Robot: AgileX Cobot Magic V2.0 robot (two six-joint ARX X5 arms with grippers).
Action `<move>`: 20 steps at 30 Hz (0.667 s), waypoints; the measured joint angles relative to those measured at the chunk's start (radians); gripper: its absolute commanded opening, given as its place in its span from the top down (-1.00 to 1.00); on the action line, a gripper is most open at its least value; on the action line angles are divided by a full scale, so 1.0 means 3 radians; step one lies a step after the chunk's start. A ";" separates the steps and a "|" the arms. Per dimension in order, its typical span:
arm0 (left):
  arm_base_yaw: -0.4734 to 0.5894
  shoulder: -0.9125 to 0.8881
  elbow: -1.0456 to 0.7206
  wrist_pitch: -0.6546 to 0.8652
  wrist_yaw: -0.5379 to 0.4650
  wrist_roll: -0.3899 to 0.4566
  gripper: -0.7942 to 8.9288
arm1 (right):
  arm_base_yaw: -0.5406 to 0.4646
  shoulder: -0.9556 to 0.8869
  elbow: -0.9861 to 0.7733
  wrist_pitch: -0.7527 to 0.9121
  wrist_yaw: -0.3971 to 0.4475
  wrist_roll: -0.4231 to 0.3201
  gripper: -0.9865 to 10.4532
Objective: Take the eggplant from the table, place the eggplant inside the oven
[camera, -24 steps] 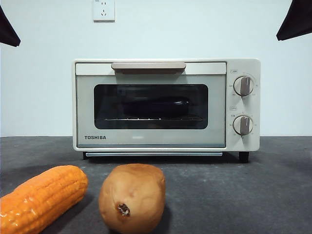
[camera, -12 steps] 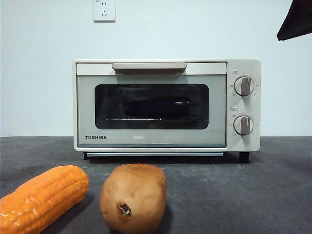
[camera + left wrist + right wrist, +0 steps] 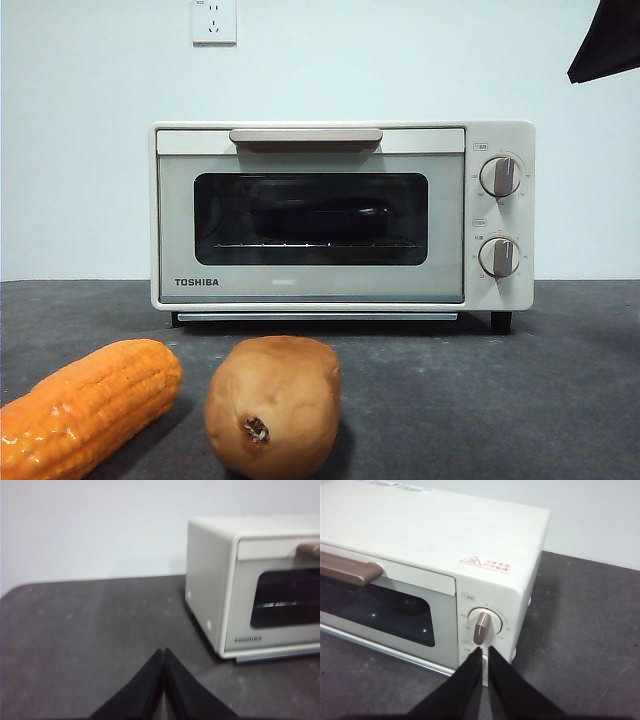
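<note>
Dark grey, mottled matte table (image 3: 500,400) runs back to a plain white wall with a socket (image 3: 213,20). You'll find the orange corn cob (image 3: 85,405) at the front left, then the tan-brown pear (image 3: 272,405). Behind them, the glossy dark purple eggplant (image 3: 320,220) already lies on the rack of the cream-white Toshiba toaster oven (image 3: 340,215), door closed. I judge nothing remains. Your left gripper (image 3: 163,655) hangs pressed together beside the oven; your right gripper (image 3: 484,652) sits nearly closed, empty, near the knobs.

Even, bright light is cast throughout; soft shadows are seen under the oven (image 3: 340,215). The left wrist view is blurred, perhaps by motion.
</note>
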 measured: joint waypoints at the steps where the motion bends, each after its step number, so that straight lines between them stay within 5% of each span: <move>1: 0.0001 0.0003 -0.0055 -0.0003 0.0000 -0.0005 0.83 | 0.0000 0.0000 0.0000 -0.0003 0.0000 0.0000 0.82; 20: 0.0116 0.0000 -0.0141 -0.0235 0.0006 -0.0017 0.83 | 0.0000 0.0000 0.0000 -0.0004 0.0000 0.0000 0.82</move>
